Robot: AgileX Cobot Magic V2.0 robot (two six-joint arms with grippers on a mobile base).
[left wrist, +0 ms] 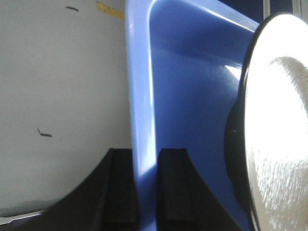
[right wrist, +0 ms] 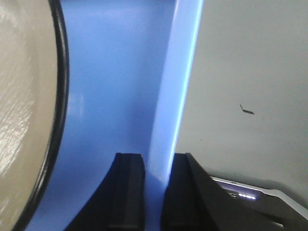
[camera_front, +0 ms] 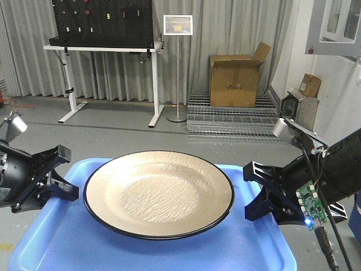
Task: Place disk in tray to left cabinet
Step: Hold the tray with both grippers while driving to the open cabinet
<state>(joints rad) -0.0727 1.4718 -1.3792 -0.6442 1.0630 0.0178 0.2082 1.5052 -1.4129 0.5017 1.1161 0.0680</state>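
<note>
**Operator A:** What are we carrying, and how are we expecting it to behave?

**Operator B:** We are carrying the tray, a stiff plastic part with a low raised rim. The disk is lying loose in it, midway between the two grippers. We are judging the disk to be rigid, glossy and probably breakable. Only the low rim is restraining it, so we are expecting it to slide if the tray tips.

**Operator A:** Where are we taking hold?

**Operator B:** We are taking hold of the tray rim at two opposite sides, never of the disk. A matched grip on both sides is what we are relying on to hold the tray level.

**Operator A:** How is the left gripper standing?

**Operator B:** It is standing at a narrow opening, pinching the rim. One finger is sitting outside the wall and the other inside it, both apparently pressing on the plastic. The disk is lying inboard of the inner finger, apart from it.

**Operator A:** And the right gripper?

**Operator B:** It is mirroring that: a narrow opening, the rim clamped between the jaws, and the disk edge inboard, clear of the inner finger.

**Operator A:** What is lying beneath?

**Operator B:** Outboard of each gripper we are seeing only floor, so we are judging the tray to be hanging on the two grips alone. The cabinet is not showing in any view.
</note>
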